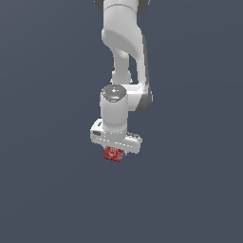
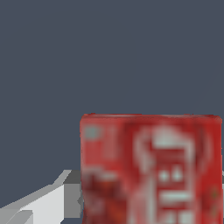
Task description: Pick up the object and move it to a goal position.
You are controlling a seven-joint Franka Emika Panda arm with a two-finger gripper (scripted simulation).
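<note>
The object (image 1: 113, 154) is a small red box with whitish print, sitting directly under the white hand of my gripper (image 1: 115, 150) in the exterior view. In the wrist view the object (image 2: 151, 170) looms large and close, its printed face toward the camera. One grey-white finger (image 2: 52, 202) lies against the box's side; the other finger is hidden by the box and the frame edge. The gripper is shut on the box. No goal marker shows in either view.
Only a uniform dark grey-blue surface (image 1: 47, 190) surrounds the arm in both views. The white arm (image 1: 124, 52) comes down from the top middle of the exterior view.
</note>
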